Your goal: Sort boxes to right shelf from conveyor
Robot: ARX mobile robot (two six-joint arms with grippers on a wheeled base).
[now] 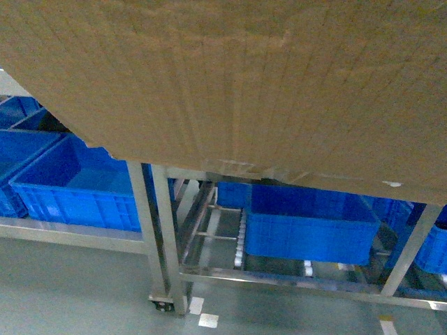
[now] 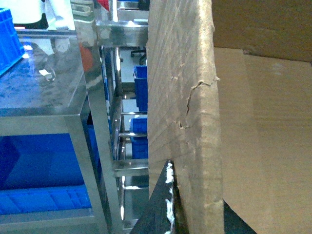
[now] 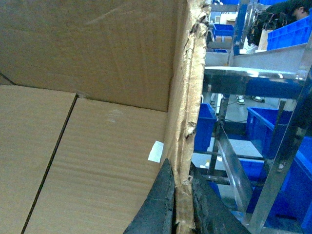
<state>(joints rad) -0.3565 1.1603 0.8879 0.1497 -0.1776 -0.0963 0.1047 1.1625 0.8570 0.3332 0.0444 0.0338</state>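
Note:
A large brown cardboard box (image 1: 230, 84) fills the upper head view, lifted in front of the camera and hiding both arms there. In the left wrist view my left gripper (image 2: 197, 214) is shut on the box's left wall (image 2: 180, 97), one black finger outside and one inside. My right gripper (image 3: 184, 212) is shut on the ragged torn right wall (image 3: 187, 122), with the box's inside floor (image 3: 97, 156) to its left. Below and beyond the box stands the right shelf (image 1: 159, 237), a steel rack with white roller rails (image 1: 241, 244). The conveyor is out of view.
Blue plastic crates sit on the racks, one at the left (image 1: 77, 185) and one low inside the shelf (image 1: 307, 227). A caster foot (image 1: 162, 303) and tape marks (image 1: 207, 319) are on the grey floor. Steel frame posts stand close beside both wrists (image 2: 100, 97) (image 3: 253, 73).

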